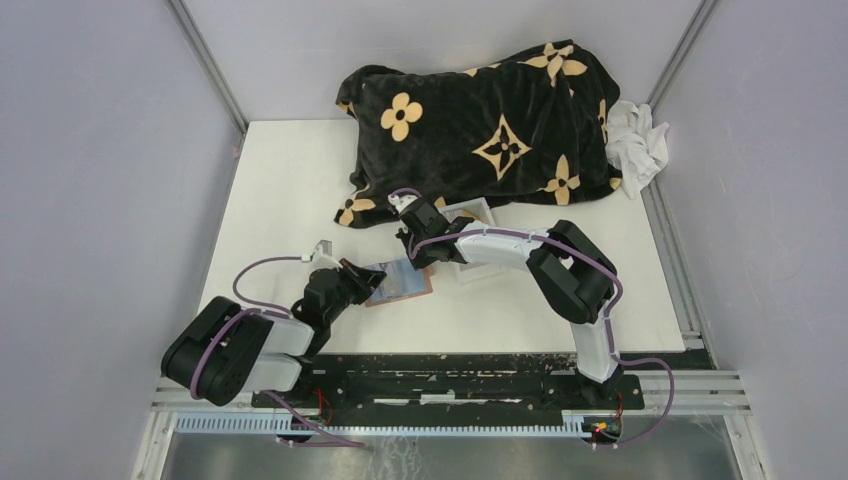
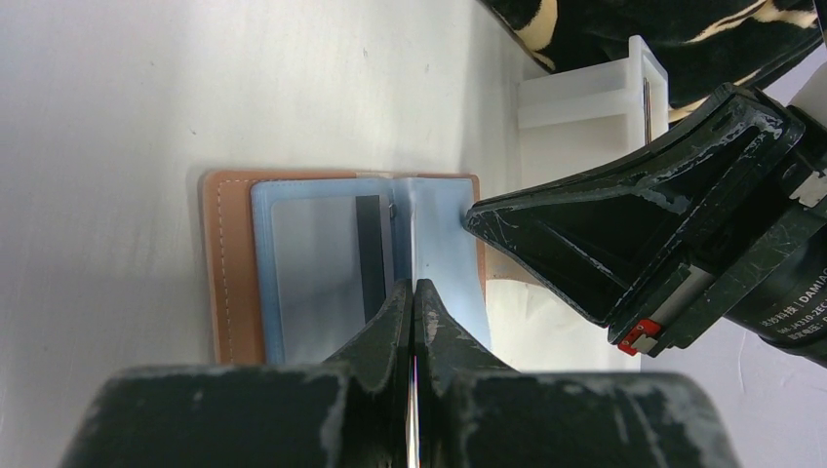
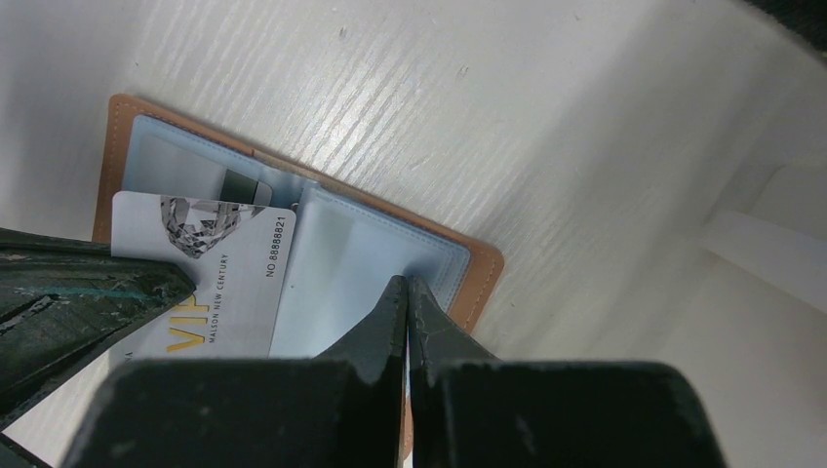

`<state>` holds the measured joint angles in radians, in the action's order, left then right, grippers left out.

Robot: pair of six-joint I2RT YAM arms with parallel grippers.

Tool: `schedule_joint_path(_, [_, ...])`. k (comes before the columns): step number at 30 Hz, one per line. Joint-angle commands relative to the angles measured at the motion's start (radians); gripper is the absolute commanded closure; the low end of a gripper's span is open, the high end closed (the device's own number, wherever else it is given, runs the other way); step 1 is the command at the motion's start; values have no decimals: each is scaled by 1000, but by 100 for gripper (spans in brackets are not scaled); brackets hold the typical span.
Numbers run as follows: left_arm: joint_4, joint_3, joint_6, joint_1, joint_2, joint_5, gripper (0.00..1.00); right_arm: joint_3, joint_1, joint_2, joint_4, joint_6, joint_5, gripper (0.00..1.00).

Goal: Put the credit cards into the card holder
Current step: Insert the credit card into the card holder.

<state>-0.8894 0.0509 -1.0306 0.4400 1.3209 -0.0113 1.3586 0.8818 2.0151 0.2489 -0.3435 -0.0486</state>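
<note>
Fingers together, the right gripper (image 3: 407, 289) pins the open card holder (image 3: 480, 278) beneath its tips; a slip lets it slide. The left gripper (image 2: 413, 292), clamped on a credit card (image 3: 219, 278), may miss the sleeve (image 2: 312, 283) just ahead and buckle it.

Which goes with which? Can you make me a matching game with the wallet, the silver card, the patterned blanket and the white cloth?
1. card holder
2. VIP card
3. blanket
4. white cloth

A. crumpled at the far right
B. lying open on the table
C. black with tan flowers
D. pinched in the left gripper

Pairs: 1-B, 2-D, 3-C, 4-A
</note>
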Motion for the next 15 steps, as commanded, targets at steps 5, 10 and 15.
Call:
schedule_joint_path(5, [-74,-18,4,-8,13,1,97,-13,3,4,-26,-1,2,99])
schedule_joint_path(10, [-79,-4,33,-19,28,-1,97,-12,3,4,-25,0,4,99])
schedule_joint_path(15, [-141,-2,41,-37,84,-25,97,-9,2,4,-18,4,4,99])
